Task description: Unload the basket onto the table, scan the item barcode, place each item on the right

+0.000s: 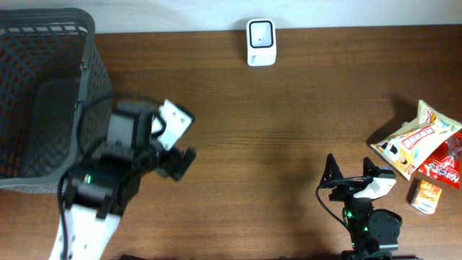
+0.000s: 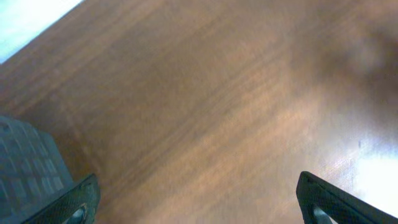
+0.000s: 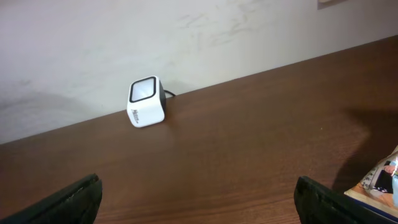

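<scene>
The items lie at the table's right edge: a white and yellow snack bag (image 1: 417, 137), a red packet (image 1: 444, 165) and a small orange box (image 1: 426, 196). The white barcode scanner (image 1: 260, 42) stands at the far edge, in the middle. It also shows in the right wrist view, where the scanner (image 3: 146, 101) sits by the wall. My right gripper (image 1: 351, 170) is open and empty, left of the items. A corner of the snack bag (image 3: 382, 180) shows at that view's right edge. My left gripper (image 1: 189, 139) hangs open and empty over bare wood beside the basket.
A dark grey mesh basket (image 1: 43, 94) fills the far left, and its corner (image 2: 25, 168) shows in the left wrist view. The brown wooden table (image 1: 289, 123) stretches between the two arms. A pale wall runs behind the scanner.
</scene>
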`<move>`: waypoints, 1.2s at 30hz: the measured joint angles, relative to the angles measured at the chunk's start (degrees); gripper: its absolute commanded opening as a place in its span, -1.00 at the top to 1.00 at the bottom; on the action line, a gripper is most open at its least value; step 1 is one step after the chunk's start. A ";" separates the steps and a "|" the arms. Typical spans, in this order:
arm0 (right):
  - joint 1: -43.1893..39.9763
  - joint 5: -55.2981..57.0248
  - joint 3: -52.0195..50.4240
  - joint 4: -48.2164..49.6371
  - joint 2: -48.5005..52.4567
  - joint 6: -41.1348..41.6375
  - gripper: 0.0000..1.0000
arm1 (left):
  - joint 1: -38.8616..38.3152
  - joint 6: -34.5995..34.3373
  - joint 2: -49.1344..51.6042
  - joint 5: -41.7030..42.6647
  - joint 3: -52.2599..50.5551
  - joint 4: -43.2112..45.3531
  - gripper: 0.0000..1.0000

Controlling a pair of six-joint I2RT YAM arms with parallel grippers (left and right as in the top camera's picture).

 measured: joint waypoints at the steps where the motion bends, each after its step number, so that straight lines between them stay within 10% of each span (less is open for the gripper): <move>1: 0.00 0.00 0.00 0.00 -0.02 0.00 -0.97 | 0.00 0.66 -2.16 0.00 -1.81 0.17 -0.98; 19: 0.00 0.00 0.00 0.00 -0.09 0.00 -0.97 | 11.54 2.54 -48.89 4.13 -34.27 12.31 -0.98; 36: 0.00 0.00 0.00 0.00 -0.09 0.00 -0.97 | 13.42 2.56 -59.06 4.33 -54.36 35.80 -0.98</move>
